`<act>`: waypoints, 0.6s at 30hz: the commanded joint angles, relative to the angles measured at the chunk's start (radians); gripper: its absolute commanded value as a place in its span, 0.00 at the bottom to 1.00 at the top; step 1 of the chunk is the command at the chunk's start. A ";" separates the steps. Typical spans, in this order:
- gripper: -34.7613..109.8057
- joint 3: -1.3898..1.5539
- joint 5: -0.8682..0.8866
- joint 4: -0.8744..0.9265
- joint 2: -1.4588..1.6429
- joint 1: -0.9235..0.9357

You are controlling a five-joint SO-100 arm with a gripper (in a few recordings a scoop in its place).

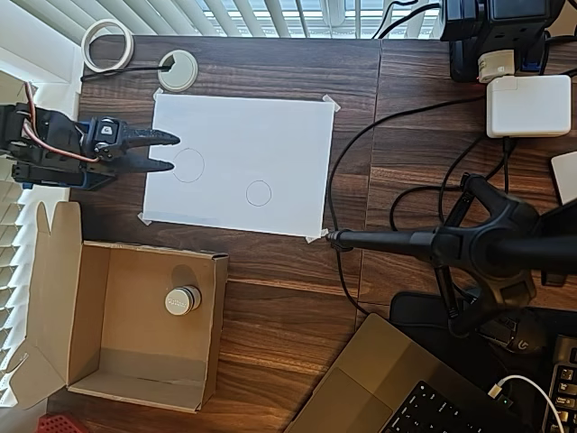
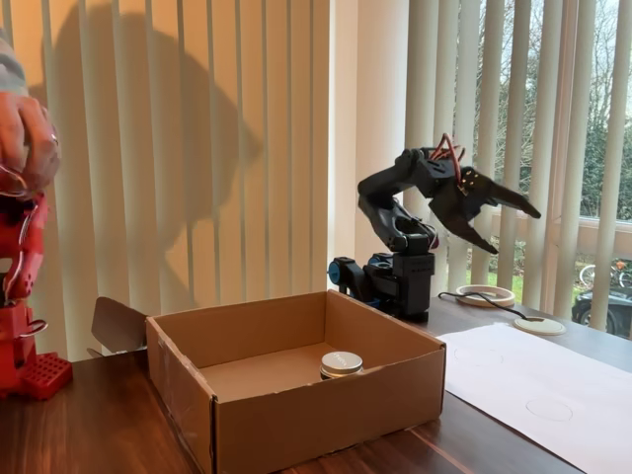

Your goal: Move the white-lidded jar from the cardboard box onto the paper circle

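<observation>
Cardboard box (image 1: 90, 334): lay at the near left of the overhead view. Paper circle (image 1: 259, 193): lay bare, well apart. Gripper (image 1: 163, 151): hung raised at the paper's left edge, jaws parted, holding nothing. White-lidded jar (image 1: 182, 299): stood inside the box; transfer not begun.

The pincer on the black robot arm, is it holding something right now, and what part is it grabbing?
Nothing. The pincer is open and empty, up in the air. The white-lidded jar sits untouched inside the cardboard box.
</observation>
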 commanded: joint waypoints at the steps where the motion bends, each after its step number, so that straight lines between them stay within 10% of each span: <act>1: 0.49 -0.172 -0.192 -0.063 -0.137 0.155; 18: 0.49 -0.819 -0.753 -0.135 -1.006 0.723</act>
